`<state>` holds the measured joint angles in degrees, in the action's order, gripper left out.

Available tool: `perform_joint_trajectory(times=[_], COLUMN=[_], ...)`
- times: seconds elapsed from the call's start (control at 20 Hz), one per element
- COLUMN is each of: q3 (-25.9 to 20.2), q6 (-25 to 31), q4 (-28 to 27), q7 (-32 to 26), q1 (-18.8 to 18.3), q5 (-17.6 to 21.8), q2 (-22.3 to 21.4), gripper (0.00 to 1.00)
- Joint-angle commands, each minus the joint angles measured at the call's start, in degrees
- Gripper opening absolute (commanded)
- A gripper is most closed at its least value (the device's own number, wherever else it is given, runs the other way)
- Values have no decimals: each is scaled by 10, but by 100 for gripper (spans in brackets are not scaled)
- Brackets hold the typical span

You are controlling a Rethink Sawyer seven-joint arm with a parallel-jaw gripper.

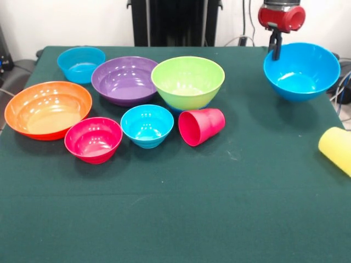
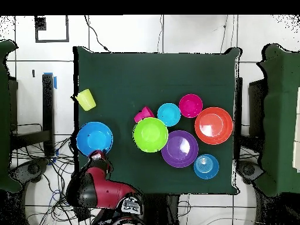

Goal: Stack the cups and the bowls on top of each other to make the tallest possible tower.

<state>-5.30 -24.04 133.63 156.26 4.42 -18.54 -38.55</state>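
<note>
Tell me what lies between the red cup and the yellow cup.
Nothing: in the front view only bare green cloth stretches between the tipped red cup and the yellow cup at the table's edge.

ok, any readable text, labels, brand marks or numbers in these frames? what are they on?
None readable.
Bowls, e.g. the orange bowl and the purple bowl: plain plastic, no print.
Red cup and yellow cup: no markings visible.
Green table cover: blank.
Robot arm: no legible lettering in either view.
</note>
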Motion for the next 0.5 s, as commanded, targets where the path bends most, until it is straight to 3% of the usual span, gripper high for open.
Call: perform_joint_trajectory(times=[0.05,0.5], q3=[-21,-27], q6=[64,73], q4=[-38,-33], q7=[42,44], q1=[-16,-19], q5=[9,11], q2=[-11,-21], gripper=[0,0])
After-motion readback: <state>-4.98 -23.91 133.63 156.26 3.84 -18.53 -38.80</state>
